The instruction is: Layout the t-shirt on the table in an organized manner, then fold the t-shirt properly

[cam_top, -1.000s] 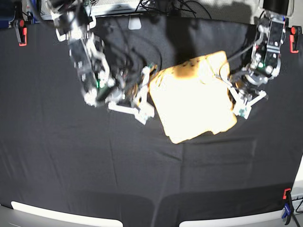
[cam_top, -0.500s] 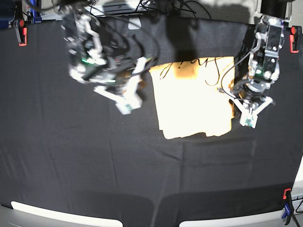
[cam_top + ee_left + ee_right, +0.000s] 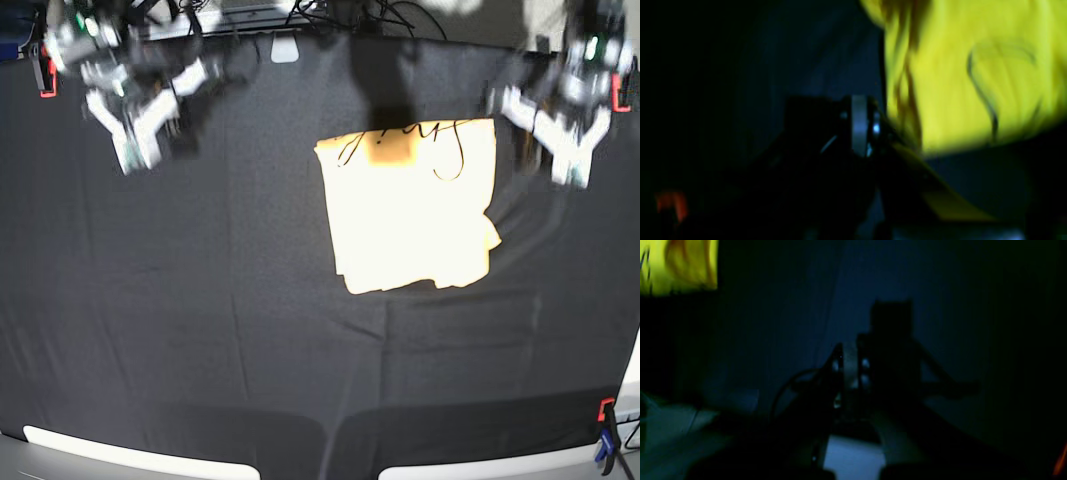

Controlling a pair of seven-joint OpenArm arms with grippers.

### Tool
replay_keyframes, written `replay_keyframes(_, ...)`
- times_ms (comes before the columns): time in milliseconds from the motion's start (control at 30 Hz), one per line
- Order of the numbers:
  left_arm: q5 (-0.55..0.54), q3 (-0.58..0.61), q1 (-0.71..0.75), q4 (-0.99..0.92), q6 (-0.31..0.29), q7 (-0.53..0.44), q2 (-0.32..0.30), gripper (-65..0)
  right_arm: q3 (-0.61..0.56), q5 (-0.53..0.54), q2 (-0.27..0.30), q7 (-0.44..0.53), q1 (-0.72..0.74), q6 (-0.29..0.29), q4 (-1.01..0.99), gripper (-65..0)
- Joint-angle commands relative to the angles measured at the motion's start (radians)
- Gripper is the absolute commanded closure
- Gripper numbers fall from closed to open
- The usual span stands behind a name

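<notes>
T-shirt [image 3: 412,215]: one, lay folded on one surface [image 3: 280,350]
Left claw [image 3: 572,172], right claw [image 3: 140,150]: two, both closed

You see a robotics workspace, perhaps a lab: two robot arms over a cloth-covered table [image 3: 280,350], clamps [image 3: 606,440], loose cables [image 3: 370,12].

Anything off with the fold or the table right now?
Fold is mostly tidy, but the folded t-shirt has a small flap jutting from its left-arm side, and its near edge is uneven. Nothing else on the black table cloth stands out.
</notes>
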Motion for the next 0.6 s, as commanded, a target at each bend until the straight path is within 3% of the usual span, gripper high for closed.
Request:
replay_keyframes(0, -0.016, -0.013, 0.047, 0.027, -0.019, -0.011, -0.007, 0.0, 0.018, 0.024, 0.005, 0.000, -0.038, 0.002, 0.035, 0.0)
replay_keyframes(100, -0.022, -0.014, 0.188, 0.020, -0.050, -0.015, -0.003, 0.0, 0.052, 0.035, 0.000, -0.021, -0.161, 0.003, 0.047, 0.0)
replay_keyframes(267, -0.020, 0.002, 0.334, -0.100, -0.053, -0.089, -0.002, 0.0, 0.057, -0.018, -0.053, -0.033, -0.326, 0.033, 0.039, 0.0)
replay_keyframes(367, -0.020, 0.026, 0.322, -0.264, -0.056, -0.113, -0.002, 0.0, 0.057, -0.028, -0.075, -0.032, -0.360, 0.078, -0.021, 0.0)
replay_keyframes(467, -0.020, 0.046, 0.275, -0.467, -0.061, -0.211, -0.002, 0.0, 0.057, -0.035, -0.071, -0.001, -0.348, 0.086, -0.152, 0.0)
replay_keyframes(567, -0.020, 0.047, 0.199, -0.696, -0.130, -0.309, 0.001, 0.0, 0.057, -0.051, -0.040, 0.075, -0.283, 0.086, -0.340, 0.0)
